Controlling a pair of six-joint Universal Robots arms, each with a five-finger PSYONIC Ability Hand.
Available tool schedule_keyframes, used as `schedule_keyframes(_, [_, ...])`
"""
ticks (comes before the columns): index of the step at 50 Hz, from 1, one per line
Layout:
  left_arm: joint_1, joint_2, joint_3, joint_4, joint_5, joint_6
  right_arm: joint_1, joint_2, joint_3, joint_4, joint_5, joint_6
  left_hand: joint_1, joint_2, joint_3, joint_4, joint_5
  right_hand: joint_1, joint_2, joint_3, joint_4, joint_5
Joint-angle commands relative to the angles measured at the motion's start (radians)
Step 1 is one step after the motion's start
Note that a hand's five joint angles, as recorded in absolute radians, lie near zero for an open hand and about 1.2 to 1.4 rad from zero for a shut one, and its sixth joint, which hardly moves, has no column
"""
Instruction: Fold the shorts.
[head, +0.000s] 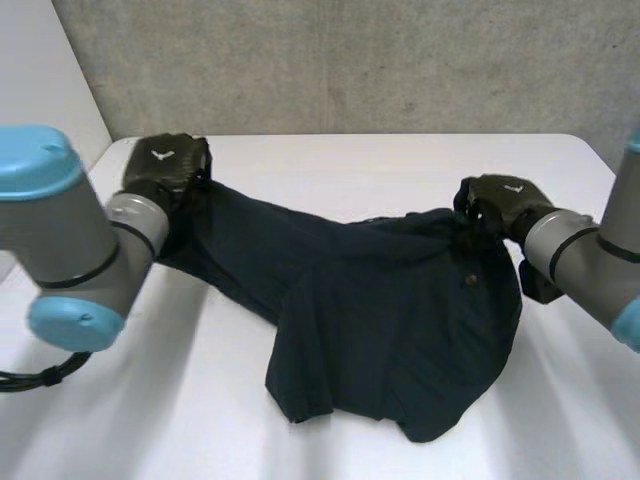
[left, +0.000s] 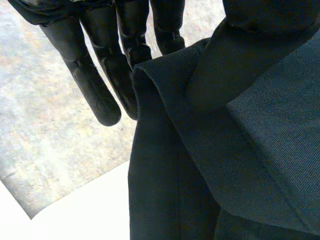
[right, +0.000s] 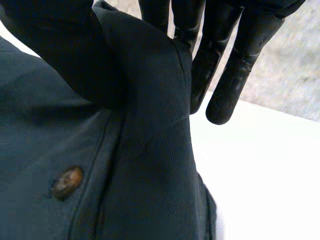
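Shorts strung between two pinches, sagging onto the table.

The left robot hand pinches one end of the dark shorts between its thumb and straight fingers, over the far side of the table. The right robot hand pinches the other end the same way, near a brown button. Between them the cloth droops, and its bunched lower part lies on the table. Each hold looks thin, just an edge fold, so I'd worry that pulling apart slips one end free, or that the crumpled middle gets folded in as creases.
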Motion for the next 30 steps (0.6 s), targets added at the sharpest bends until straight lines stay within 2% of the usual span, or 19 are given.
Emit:
schedule_keyframes(1, [-0.026,-0.123,0.085,0.072,-0.006,0.102,0.006,0.056,-0.049,0.020,-0.017,0.000,0.260,0.180,0.186,0.177,0.212,0.428,0.225,0.210,0.205,0.262])
schedule_keyframes(8, [-0.018,-0.160,0.213,0.174,-0.020,0.120,0.051,0.073,-0.086,-0.001,-0.014,0.019,0.280,0.201,0.206,0.197,0.232,0.428,0.225,0.210,0.205,0.262])
schedule_keyframes(15, [0.033,-0.213,0.371,0.175,-0.081,0.125,0.129,0.058,-0.080,-0.223,-0.009,0.160,0.280,0.201,0.206,0.197,0.232,0.428,0.225,0.210,0.205,0.262])
schedule_keyframes(22, [0.060,-0.275,0.439,0.185,-0.086,0.136,0.204,0.139,-0.124,-0.300,0.012,0.158,0.280,0.201,0.206,0.197,0.232,0.374,0.171,0.156,0.151,0.207])
schedule_keyframes(23, [0.062,-0.299,0.453,0.185,-0.087,0.155,0.224,0.171,-0.153,-0.291,0.012,0.149,0.184,0.105,0.111,0.102,0.137,-0.103,-0.307,-0.321,-0.327,-0.270])
schedule_keyframes(25, [0.066,-0.327,0.467,0.185,-0.092,0.185,0.246,0.200,-0.186,-0.262,0.012,0.132,-0.161,-0.240,-0.235,-0.244,-0.209,-0.660,-0.864,-0.878,-0.884,-0.827])
schedule_keyframes(26, [0.070,-0.338,0.470,0.183,-0.095,0.203,0.256,0.213,-0.200,-0.241,0.014,0.120,-0.337,-0.417,-0.411,-0.420,-0.385,-0.793,-0.997,-1.011,-1.017,-0.960])
schedule_keyframes(27, [0.074,-0.356,0.467,0.180,-0.098,0.243,0.276,0.231,-0.222,-0.189,0.015,0.090,-0.586,-0.665,-0.660,-0.669,-0.634,-0.793,-0.997,-1.011,-1.017,-0.960])
schedule_keyframes(30, [0.067,-0.362,0.450,0.174,-0.100,0.297,0.290,0.237,-0.249,-0.116,0.017,0.037,-0.852,-0.931,-0.926,-0.935,-0.900,-0.793,-0.997,-1.011,-1.017,-0.960])
